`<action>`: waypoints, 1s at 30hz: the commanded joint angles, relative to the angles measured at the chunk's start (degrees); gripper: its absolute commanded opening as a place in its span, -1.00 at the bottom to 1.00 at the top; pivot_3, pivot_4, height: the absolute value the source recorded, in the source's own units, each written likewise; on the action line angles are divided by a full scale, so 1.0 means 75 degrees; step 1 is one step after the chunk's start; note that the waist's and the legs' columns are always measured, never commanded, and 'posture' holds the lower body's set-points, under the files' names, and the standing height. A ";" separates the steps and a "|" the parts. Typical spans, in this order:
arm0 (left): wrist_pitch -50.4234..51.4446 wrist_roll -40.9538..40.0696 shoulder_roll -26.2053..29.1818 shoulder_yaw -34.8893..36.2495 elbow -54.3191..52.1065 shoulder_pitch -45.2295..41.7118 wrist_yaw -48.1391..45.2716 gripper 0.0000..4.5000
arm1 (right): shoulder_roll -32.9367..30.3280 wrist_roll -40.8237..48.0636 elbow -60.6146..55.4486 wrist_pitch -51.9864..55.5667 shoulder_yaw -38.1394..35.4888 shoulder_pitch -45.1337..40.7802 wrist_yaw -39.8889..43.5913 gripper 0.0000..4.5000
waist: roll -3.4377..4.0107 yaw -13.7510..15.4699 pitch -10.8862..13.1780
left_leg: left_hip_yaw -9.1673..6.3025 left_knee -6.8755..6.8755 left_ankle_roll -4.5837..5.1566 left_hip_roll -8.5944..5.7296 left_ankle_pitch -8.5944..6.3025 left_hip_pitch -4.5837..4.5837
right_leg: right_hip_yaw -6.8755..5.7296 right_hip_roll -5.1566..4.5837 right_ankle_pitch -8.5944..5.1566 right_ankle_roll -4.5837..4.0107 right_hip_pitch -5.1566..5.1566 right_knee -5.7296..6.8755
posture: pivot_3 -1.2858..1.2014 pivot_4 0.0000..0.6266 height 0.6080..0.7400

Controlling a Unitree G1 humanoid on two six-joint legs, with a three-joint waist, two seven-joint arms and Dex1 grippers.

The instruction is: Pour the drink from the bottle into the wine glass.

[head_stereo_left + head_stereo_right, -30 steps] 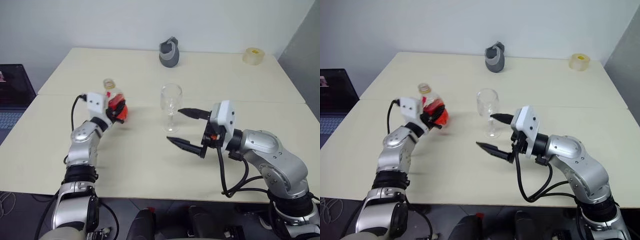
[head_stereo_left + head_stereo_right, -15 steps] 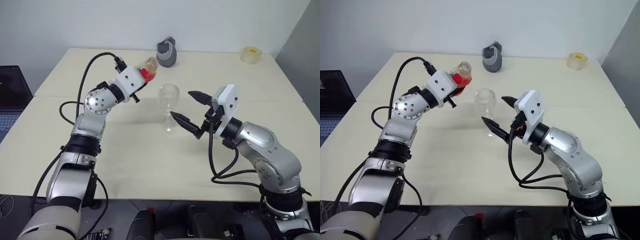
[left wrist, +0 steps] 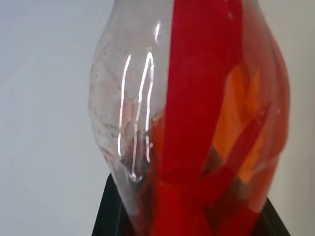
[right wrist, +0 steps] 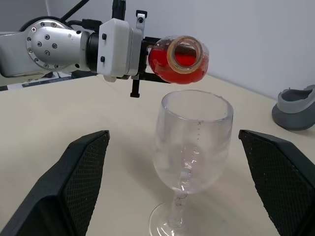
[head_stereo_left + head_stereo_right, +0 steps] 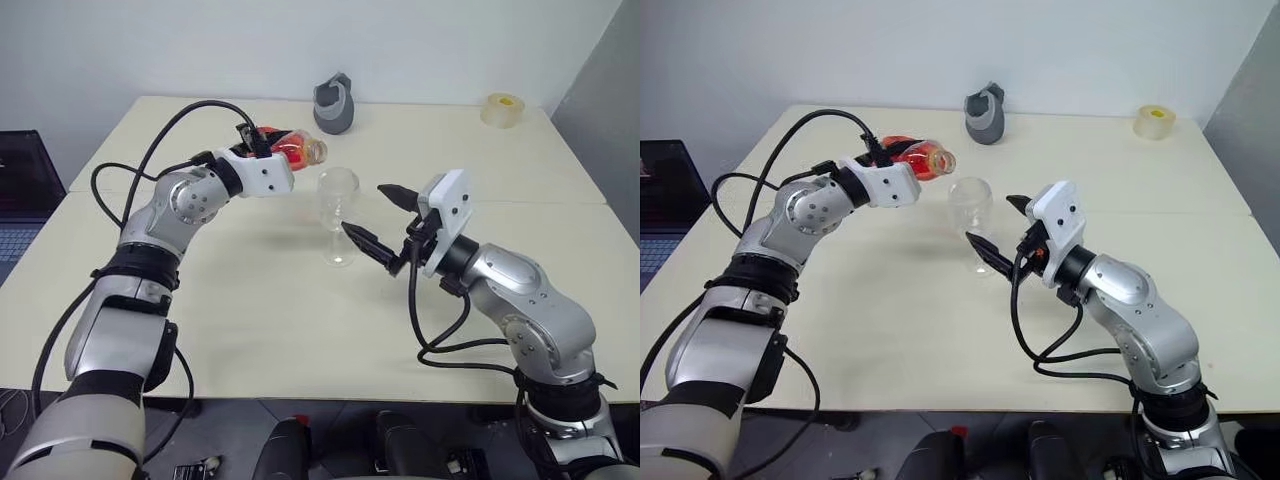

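My left gripper (image 5: 272, 152) is shut on the small clear bottle (image 5: 296, 150), held tipped on its side above the table. The bottle's uncapped mouth (image 4: 186, 52) points toward the wine glass (image 5: 339, 208), just above and to the left of its rim. The red drink (image 3: 197, 123) lies inside the bottle; no stream shows. The glass (image 4: 194, 140) stands upright on the table and looks empty. My right gripper (image 5: 378, 217) is open, and its black fingers (image 4: 69, 182) point toward the glass from its right without touching it.
A grey jug-like object (image 5: 335, 104) stands at the back of the cream table (image 5: 260, 320). A roll of tape (image 5: 503, 110) sits at the back right. A laptop (image 5: 25, 190) is off the table's left edge.
The left arm lifted the bottle off the table toward the glass and rolled it from upright onto its side. The right gripper edged toward the back of the table and stayed open.
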 commanded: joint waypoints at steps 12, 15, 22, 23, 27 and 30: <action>-0.0600 0.1170 0.0325 -0.0508 0.0503 -0.0935 0.1657 -0.60 | 0.0085 -0.0043 -0.0189 -0.0015 0.0018 -0.0099 -0.0037 1.00 | 0.0000 0.0001 0.0000 | 0.0007 0.0001 0.0000 0.0000 0.0000 0.0001 | -0.0006 0.0000 0.0000 0.0000 -0.0001 0.0002 | 0.03 -0.52 1.00; -0.0634 0.1352 0.0361 -0.0596 0.0475 -0.1013 0.1911 -0.60 | 0.0123 -0.0033 -0.0204 0.0001 0.0021 -0.0085 -0.0066 1.00 | 0.0000 0.0001 0.0000 | 0.0009 0.0000 0.0000 0.0000 0.0000 0.0001 | -0.0006 0.0000 0.0000 0.0000 -0.0002 0.0002 | 0.03 -0.52 1.00; -0.0688 0.1609 0.0376 -0.0753 0.0505 -0.1135 0.2154 -0.60 | 0.0233 0.0017 -0.0242 0.0095 -0.0020 -0.0055 -0.0155 1.00 | 0.0000 0.0001 0.0000 | 0.0011 0.0001 -0.0001 0.0000 0.0000 0.0001 | -0.0006 -0.0001 0.0000 0.0000 -0.0002 0.0004 | 0.03 -0.52 1.00; -0.0688 0.1639 0.0373 -0.0769 0.0501 -0.1152 0.2185 -0.60 | 0.0252 0.0033 -0.0254 0.0116 -0.0027 -0.0043 -0.0169 1.00 | 0.0000 0.0002 0.0000 | 0.0011 0.0001 -0.0001 0.0000 0.0000 0.0001 | -0.0006 -0.0001 0.0000 0.0000 -0.0002 0.0004 | 0.03 -0.52 1.00; -0.0692 0.1751 0.0373 -0.0831 0.0511 -0.1208 0.2290 -0.60 | 0.0277 0.0047 -0.0334 0.0163 -0.0009 0.0034 -0.0190 1.00 | 0.0000 0.0002 0.0000 | 0.0012 0.0001 -0.0001 -0.0001 0.0000 0.0001 | -0.0006 -0.0001 0.0000 0.0000 -0.0002 0.0004 | 0.03 -0.52 1.00; -0.0678 0.1803 0.0369 -0.0844 0.0545 -0.1247 0.2338 -0.60 | 0.0279 0.0038 -0.0388 0.0170 0.0023 0.0105 -0.0201 1.00 | 0.0000 0.0001 0.0000 | 0.0014 0.0001 -0.0001 0.0000 0.0000 0.0001 | -0.0006 -0.0001 0.0000 0.0000 -0.0002 0.0004 | 0.03 -0.52 1.00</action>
